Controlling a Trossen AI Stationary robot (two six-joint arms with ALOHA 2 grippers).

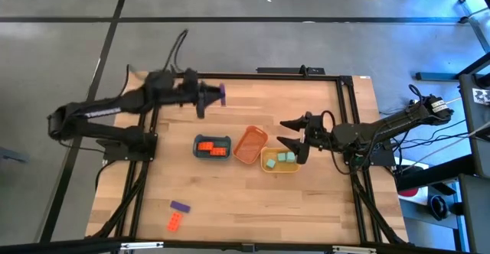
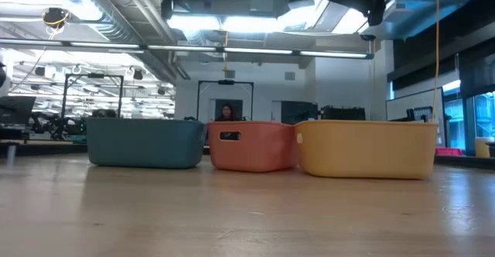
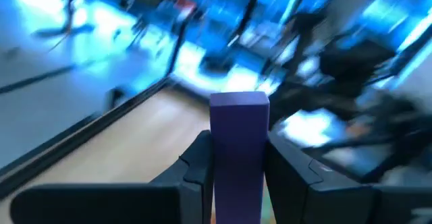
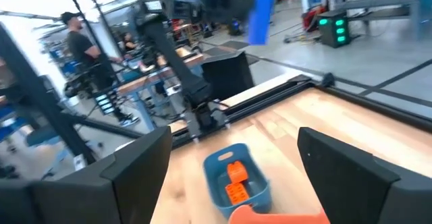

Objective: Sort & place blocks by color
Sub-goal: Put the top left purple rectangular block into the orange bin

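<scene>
**Purple block held aloft**

A purple block (image 3: 239, 150) stands upright, pinched in the left claw (image 1: 210, 95) above the table's (image 1: 321, 200) far edge, lifted clear for carrying, probably to the orange tray (image 1: 250, 144). Orange blocks (image 1: 212, 147) fill the blue tray (image 1: 212, 155), green blocks (image 1: 285, 158) the yellow tray (image 1: 279, 167). The right claw (image 1: 292, 131) waits wide by the trays. Two blocks (image 1: 178, 214) remain near the table's front.

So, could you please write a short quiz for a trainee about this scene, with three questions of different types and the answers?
1. True or false: the left gripper is shut on a purple block.
2. Which colour of blocks lies in the blue tray? A) mint green B) orange-red C) purple
3. Fill in: the right gripper is open beside the ____ tray.

Key
1. True.
2. B; the orange-red blocks are in it.
3. Yellow; the yellow tray holds the mint green blocks.
</scene>
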